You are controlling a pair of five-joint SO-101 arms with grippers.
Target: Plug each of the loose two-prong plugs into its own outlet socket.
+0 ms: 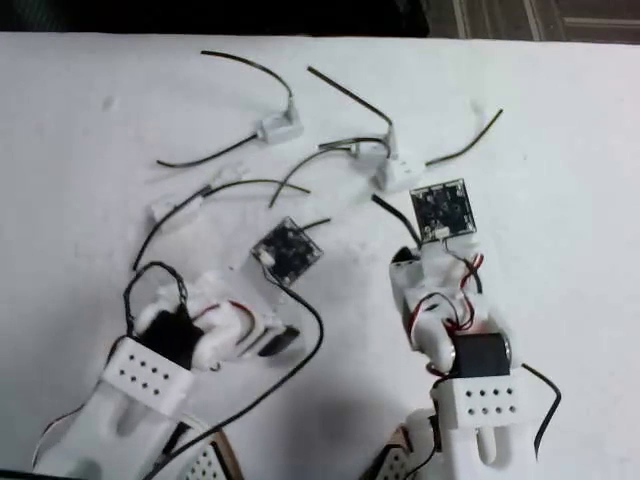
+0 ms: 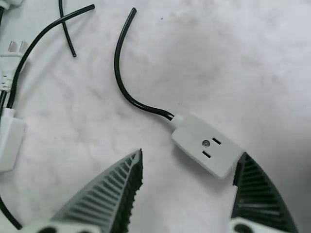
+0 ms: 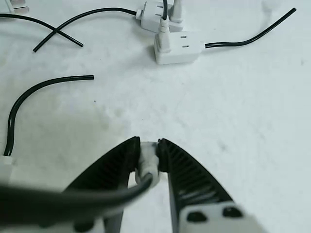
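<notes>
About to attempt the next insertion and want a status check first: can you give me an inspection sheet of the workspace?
Surface: white table.
Job's things: outlet socket lies flat with its slots up. A plug is held off the table. A second socket lies ahead of it, touching another white piece; whether they are mated cannot be told.
Clutter: nothing seen.
Grippers: left gripper is open short of the outlet socket. Right gripper is shut on the plug.
Cables: short black cable stubs with loose ends, some crossing each other.
Surroundings: dark area beyond the table's far edge.
</notes>
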